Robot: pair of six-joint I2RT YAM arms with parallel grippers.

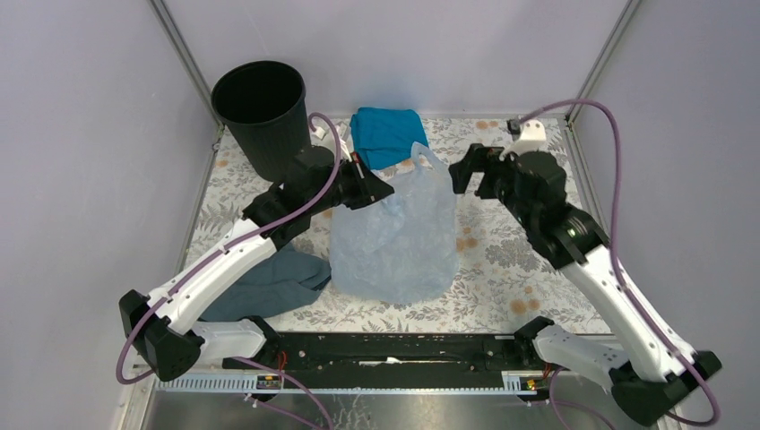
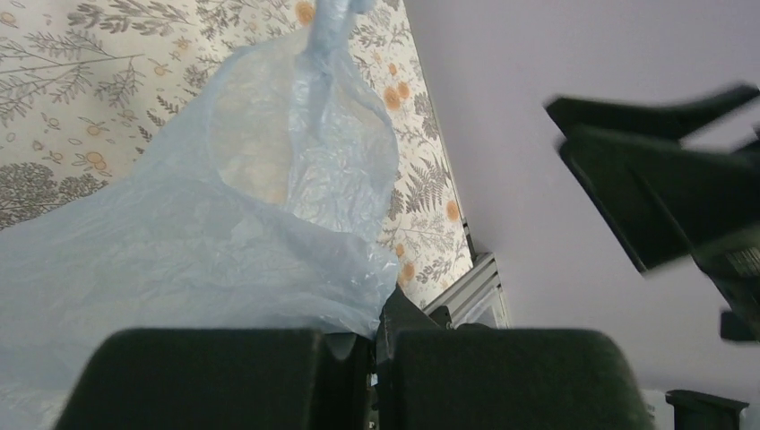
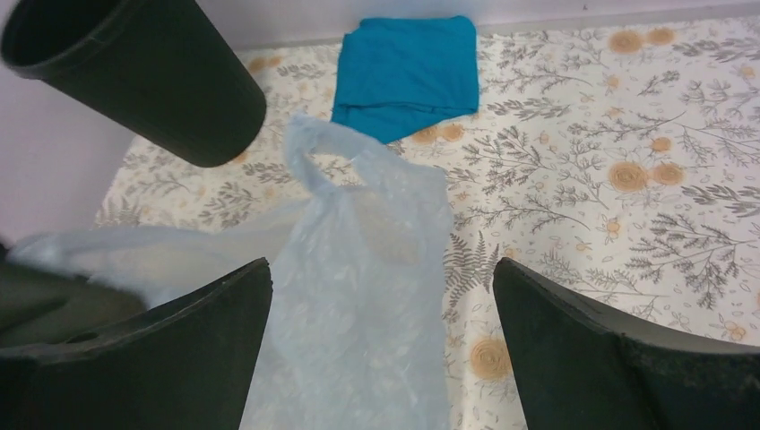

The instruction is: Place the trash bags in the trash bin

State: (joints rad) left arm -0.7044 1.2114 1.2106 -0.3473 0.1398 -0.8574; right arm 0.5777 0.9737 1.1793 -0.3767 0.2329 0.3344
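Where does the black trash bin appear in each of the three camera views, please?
Top external: the black trash bin stands in the upper left, at the table's far corner.
Left wrist: not in view.
Right wrist: it fills the upper left corner, slanted in the picture.
Shared landmark: the pale blue plastic bag, seen in all three views, centre-left in the left wrist view and bottom centre in the right wrist view.

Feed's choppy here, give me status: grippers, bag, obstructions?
Left gripper shut on trash bag edge; right gripper open beside its handle. Bag held up over table, outside black bin. Teal cloth behind bag, not blocking.
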